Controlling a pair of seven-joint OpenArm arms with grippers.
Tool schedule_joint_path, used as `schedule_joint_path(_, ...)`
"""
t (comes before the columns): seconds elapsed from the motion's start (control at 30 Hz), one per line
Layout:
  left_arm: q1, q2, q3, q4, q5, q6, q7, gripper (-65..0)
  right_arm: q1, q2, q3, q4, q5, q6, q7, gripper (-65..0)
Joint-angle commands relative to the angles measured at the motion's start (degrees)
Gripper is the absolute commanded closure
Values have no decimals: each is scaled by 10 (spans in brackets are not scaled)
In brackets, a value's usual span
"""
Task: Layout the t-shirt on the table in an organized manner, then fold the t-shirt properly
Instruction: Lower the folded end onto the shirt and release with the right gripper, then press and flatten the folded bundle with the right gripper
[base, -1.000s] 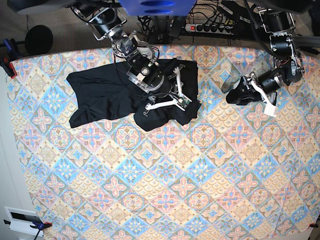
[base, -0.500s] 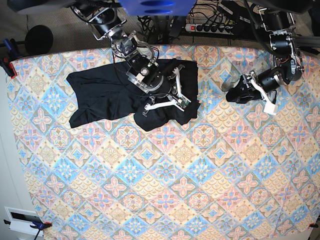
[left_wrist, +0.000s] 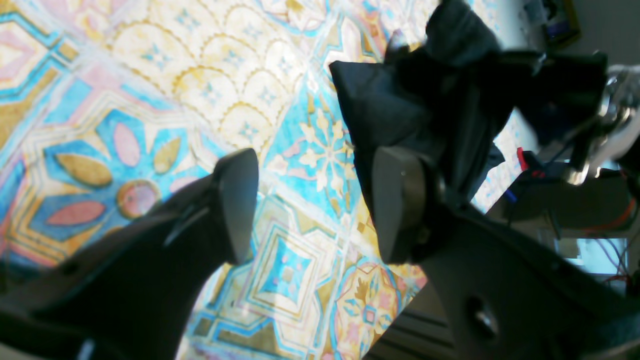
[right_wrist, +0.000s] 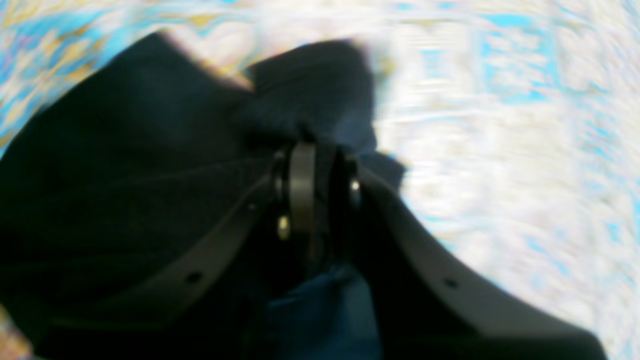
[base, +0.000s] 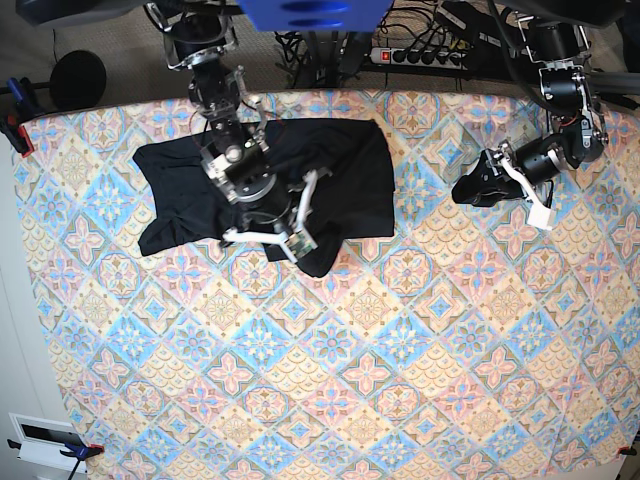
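The black t-shirt (base: 345, 165) lies crumpled on the far left-centre of the patterned table (base: 400, 350). My right gripper (base: 300, 244) is shut on a fold at the shirt's near edge. The blurred right wrist view shows its fingers (right_wrist: 300, 180) pressed together on the t-shirt (right_wrist: 125, 175), with the table (right_wrist: 500, 125) behind. My left gripper (base: 462, 190) hovers over bare cloth right of the shirt. In the left wrist view the left gripper (left_wrist: 315, 200) is open with only the table (left_wrist: 150, 75) between its fingers, and the t-shirt (left_wrist: 380, 100) bunches up beyond.
A power strip (base: 420, 55) and cables lie behind the table's far edge. A round black object (base: 78, 78) and a clamp (base: 15, 130) sit at the far left corner. A white box (base: 45, 440) is at the near left corner.
My right gripper has closed on the fabric and pulled it left and toward the near side. The shirt's right part now lies flatter. The left arm has barely moved.
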Motion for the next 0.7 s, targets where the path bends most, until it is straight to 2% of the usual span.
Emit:
schedule_joint_path(0.0,-6,-8,-4,8,-14,-5,-10,-338,3,-2,11,13,0,-2,15,-43)
schedule_joint_path(0.2,-8,-9,-4,8,-14,-5,-10,-338,-47,0,56,24,0,-2,15,-43)
schedule_joint_path(0.67,-8,-10,-4,8,-14,-5,-10,-338,-135,1,62,49,0,-2,68,-45)
